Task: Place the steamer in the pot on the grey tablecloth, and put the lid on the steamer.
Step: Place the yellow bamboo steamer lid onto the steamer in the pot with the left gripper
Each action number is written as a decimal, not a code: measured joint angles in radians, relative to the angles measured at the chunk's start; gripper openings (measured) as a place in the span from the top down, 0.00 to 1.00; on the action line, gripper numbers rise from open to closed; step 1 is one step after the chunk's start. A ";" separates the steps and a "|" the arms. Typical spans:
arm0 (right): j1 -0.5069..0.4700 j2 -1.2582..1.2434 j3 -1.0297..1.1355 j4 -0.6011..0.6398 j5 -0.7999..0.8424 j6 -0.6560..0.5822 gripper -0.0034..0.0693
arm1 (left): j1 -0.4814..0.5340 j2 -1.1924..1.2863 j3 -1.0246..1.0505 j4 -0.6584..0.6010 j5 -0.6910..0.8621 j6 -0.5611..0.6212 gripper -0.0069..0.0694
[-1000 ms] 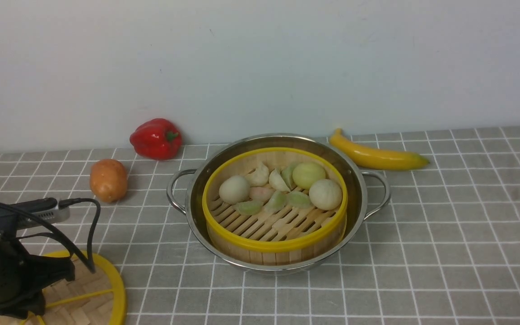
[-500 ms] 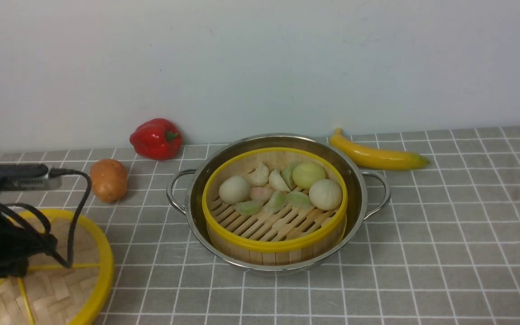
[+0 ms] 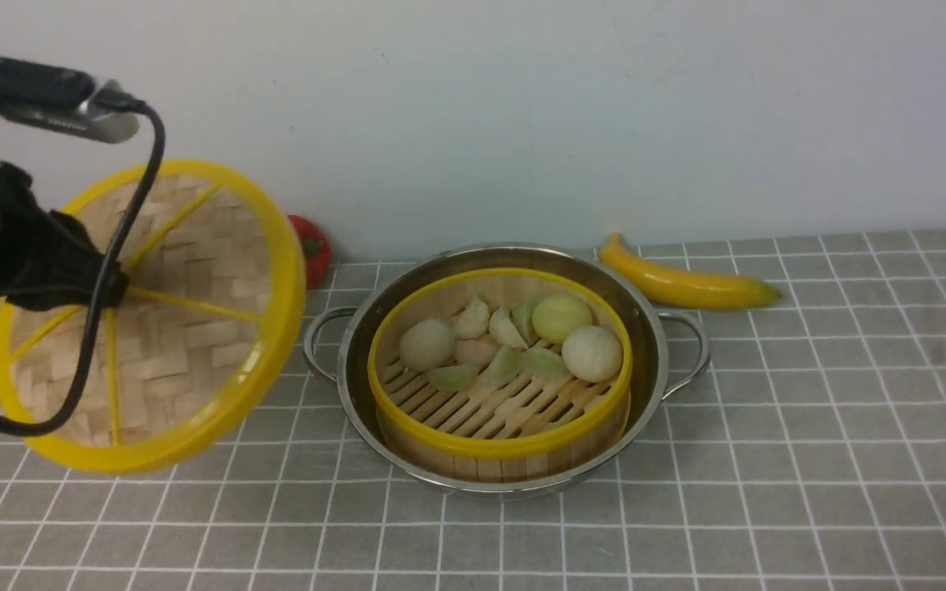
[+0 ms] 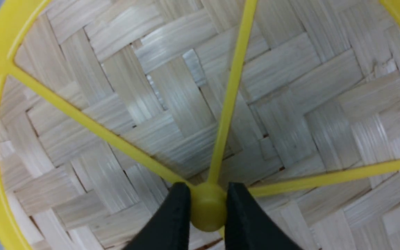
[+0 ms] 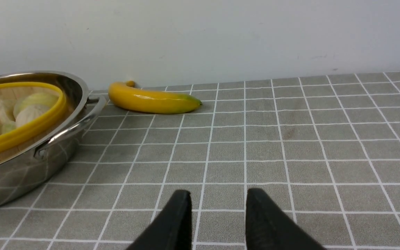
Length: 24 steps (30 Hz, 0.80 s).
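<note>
Tilted lid (image 3: 194,345) in left claw (image 4: 208,194), left of pot (image 3: 647,341)

We see the lid (image 3: 194,328) as pale herringbone-woven bamboo with yellow rim and spokes. The steamer (image 3: 498,447) has tan slats under a yellow rim, and its buns (image 3: 592,353) are cream, pale green and faintly pink. The pot (image 3: 644,328) is silver. The tablecloth (image 3: 810,460) is grey with a white grid. The banana (image 3: 686,285) is yellow, green-tipped; the pepper (image 3: 314,246) red. The left end effector (image 4: 207,205) and right end effector (image 5: 217,205) are black.
</note>
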 joint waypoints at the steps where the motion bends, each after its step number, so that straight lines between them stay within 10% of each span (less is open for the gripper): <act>1: 0.000 0.000 0.000 0.000 0.000 0.000 0.62 | -0.023 0.013 -0.018 -0.001 0.002 0.019 0.76; 13: 0.000 0.000 0.000 0.000 0.000 0.000 0.62 | -0.401 0.241 -0.233 0.003 -0.002 0.180 0.76; 24: 0.000 0.000 0.000 0.000 0.000 0.000 0.62 | -0.520 0.386 -0.306 0.095 -0.060 0.187 0.76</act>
